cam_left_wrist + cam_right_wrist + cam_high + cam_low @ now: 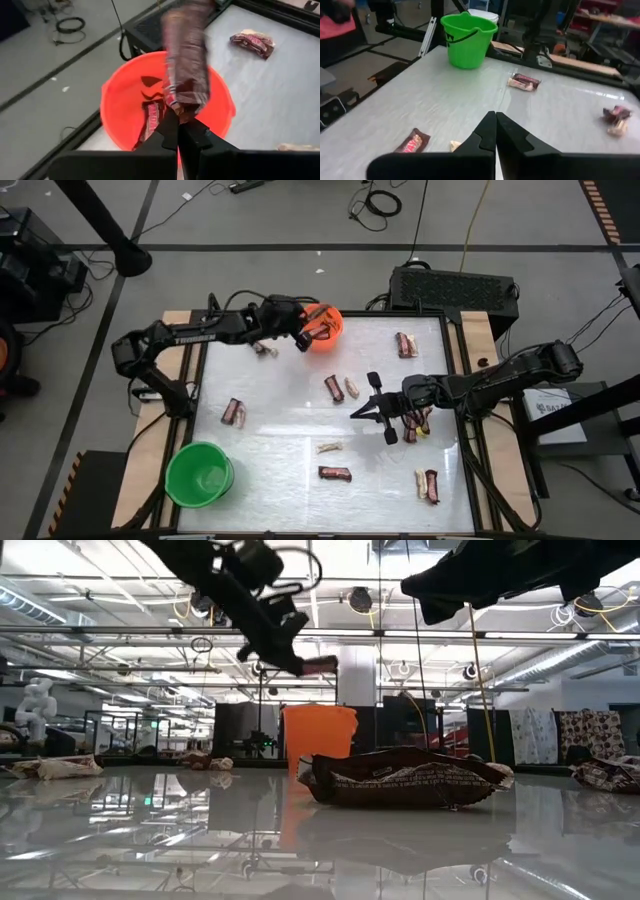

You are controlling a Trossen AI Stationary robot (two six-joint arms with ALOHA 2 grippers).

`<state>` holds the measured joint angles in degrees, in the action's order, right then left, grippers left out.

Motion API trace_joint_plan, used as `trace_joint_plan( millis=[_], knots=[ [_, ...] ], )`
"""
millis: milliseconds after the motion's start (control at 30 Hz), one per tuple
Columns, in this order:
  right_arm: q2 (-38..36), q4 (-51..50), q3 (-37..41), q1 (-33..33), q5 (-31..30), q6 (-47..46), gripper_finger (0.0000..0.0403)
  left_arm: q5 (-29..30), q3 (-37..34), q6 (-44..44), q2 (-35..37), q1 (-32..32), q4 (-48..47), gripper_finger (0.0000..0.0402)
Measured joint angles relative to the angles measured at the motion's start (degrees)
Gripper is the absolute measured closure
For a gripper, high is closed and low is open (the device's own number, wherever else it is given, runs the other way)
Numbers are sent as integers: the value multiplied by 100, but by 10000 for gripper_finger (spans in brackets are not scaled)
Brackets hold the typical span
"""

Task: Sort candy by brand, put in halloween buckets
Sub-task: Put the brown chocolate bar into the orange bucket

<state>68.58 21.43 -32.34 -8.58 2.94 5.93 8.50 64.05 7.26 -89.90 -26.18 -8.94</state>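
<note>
My left gripper (pixel 306 335) hovers at the near-left rim of the orange bucket (pixel 330 325), shut on a dark brown-red candy bar (pixel 185 60). Another dark bar (pixel 151 119) lies inside that bucket. My right gripper (pixel 357 415) is shut and empty above the middle of the table, a little near of a dark bar (pixel 334 387) and a pale piece (pixel 352 388). A small cluster of candies (pixel 415 423) lies under its wrist. The green bucket (pixel 200 473) stands at the near-left corner and is also visible in the right wrist view (pixel 467 39). My left gripper pinches the dark bar by one end (pixel 183 111) between its two fingers. The fingers come from the table's left, slanting down. The bar sticks out past the fingertips (pixel 320 665), lifted clear and held above the orange bucket's opening (pixel 320 710).
Loose candies lie scattered: dark bars (pixel 233 412), (pixel 405 345), (pixel 335 473), a pale piece (pixel 330 447), a pale-and-dark pair (pixel 427 484), and one piece (pixel 265 348) under the left arm. A raised dark frame (pixel 455 380) borders the white table.
</note>
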Motion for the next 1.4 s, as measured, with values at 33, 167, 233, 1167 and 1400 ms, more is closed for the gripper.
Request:
trace_joint_plan(
  millis=[33,167,233,1167,1400],
  knots=[
    [-48,-129,0,0,-125,-141,403,-117,0,4,-86,-45,95,401],
    [-291,-1068,-2,4,-484,-627,403,-401,0,90,-345,-143,117,401],
    [-413,-1580,-2,2,-496,-858,403,-401,-4,8,-494,-143,83,401],
    [-116,-2265,-2,-783,-1301,-3356,403,14,101,-910,-200,169,653,307],
    [-116,-2363,-2,-988,-1096,-3622,403,-821,98,-1383,-95,1541,1090,306]
  ],
)
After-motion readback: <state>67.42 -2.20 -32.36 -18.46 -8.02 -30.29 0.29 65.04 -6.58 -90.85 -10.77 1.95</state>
